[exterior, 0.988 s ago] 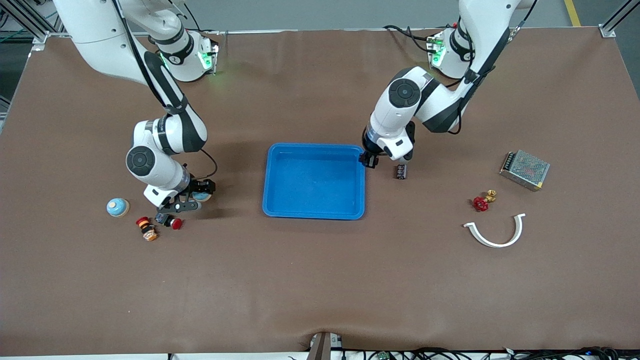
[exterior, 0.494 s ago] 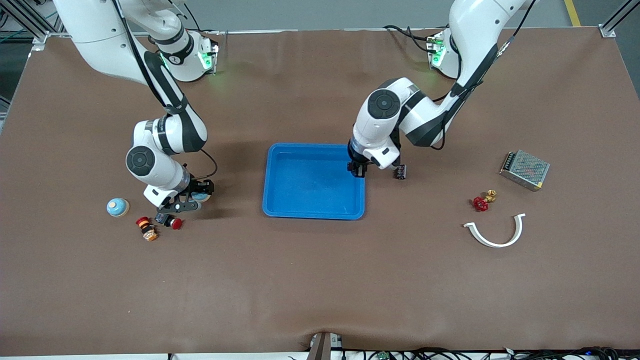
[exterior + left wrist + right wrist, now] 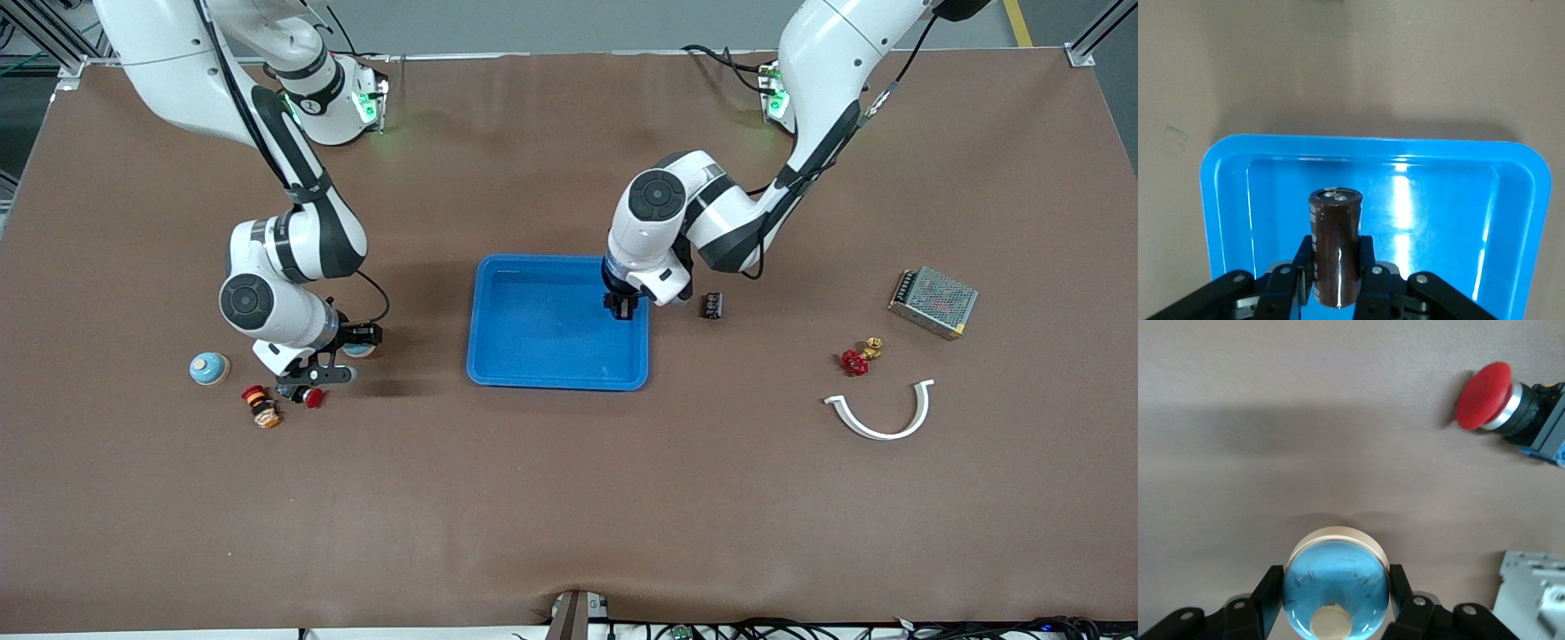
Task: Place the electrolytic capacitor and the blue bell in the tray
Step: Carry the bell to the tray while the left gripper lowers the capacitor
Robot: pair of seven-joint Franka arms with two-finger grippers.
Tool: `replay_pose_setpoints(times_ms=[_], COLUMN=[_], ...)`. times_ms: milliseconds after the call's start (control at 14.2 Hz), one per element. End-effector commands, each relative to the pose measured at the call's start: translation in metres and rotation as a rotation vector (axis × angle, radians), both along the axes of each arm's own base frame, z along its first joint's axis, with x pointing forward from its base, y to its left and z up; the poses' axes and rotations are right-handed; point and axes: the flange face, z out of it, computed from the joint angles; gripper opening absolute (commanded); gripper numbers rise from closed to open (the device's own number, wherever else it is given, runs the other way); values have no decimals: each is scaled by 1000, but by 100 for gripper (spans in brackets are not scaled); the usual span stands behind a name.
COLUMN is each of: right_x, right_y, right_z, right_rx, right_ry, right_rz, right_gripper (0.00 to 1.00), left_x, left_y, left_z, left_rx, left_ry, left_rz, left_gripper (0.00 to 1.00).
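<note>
The blue tray (image 3: 558, 383) lies at mid table. My left gripper (image 3: 621, 307) is over the tray's inside, near the corner toward the left arm's end. It is shut on a dark brown electrolytic capacitor (image 3: 1335, 247), which its fingers (image 3: 1367, 257) clamp above the tray floor (image 3: 1438, 227). My right gripper (image 3: 342, 350) is toward the right arm's end of the table, beside the tray. It is shut on a blue bell (image 3: 1336, 587) with a cream rim and knob, held just over the table. The bell also shows in the front view (image 3: 360, 348).
A second blue bell (image 3: 210, 367), a red push button (image 3: 311, 396) and an orange-red button (image 3: 261, 406) lie by the right gripper. A small black part (image 3: 712, 305) lies beside the tray. A red valve (image 3: 855, 361), white curved piece (image 3: 880, 416) and metal mesh box (image 3: 933, 301) lie toward the left arm's end.
My left gripper has carried the capacitor from just outside the tray's rim to over the tray's inside. My right arm has shifted only slightly, and has just closed its gripper on the bell.
</note>
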Motion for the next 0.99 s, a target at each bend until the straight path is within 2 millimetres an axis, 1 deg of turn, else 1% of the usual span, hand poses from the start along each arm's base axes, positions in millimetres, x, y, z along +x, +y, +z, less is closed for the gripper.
replay_pose_setpoints(times_ms=[0, 71, 212, 353, 494, 705, 776, 917], right_x=[-11, -17, -29, -42, -56, -79, -85, -97], right_y=[45, 64, 101, 137, 167, 203, 213, 229], right_z=[19, 21, 23, 27, 28, 25, 26, 26], right_rx=[-24, -32, -47, -54, -56, -62, -61, -62], right_ry=[-6, -9, -16, -29, -31, -32, -37, -39], right_rz=[-80, -110, -150, -182, -201, -188, -182, -165], right_gripper=[46, 46, 46, 46, 46, 46, 46, 46], left_x=[-1, -6, -7, -5, -9, -15, -16, -15], left_y=[-12, -16, -21, -27, -34, -41, -41, -43], left_z=[-13, -20, -28, -31, -29, -30, -33, -33], left_rx=[40, 49, 61, 56, 53, 51, 52, 45], left_ry=[-10, -5, -7, -7, -10, -9, -5, -8], left_rz=[15, 15, 21, 34, 33, 34, 32, 35], left_gripper=[0, 0, 0, 0, 0, 0, 0, 0])
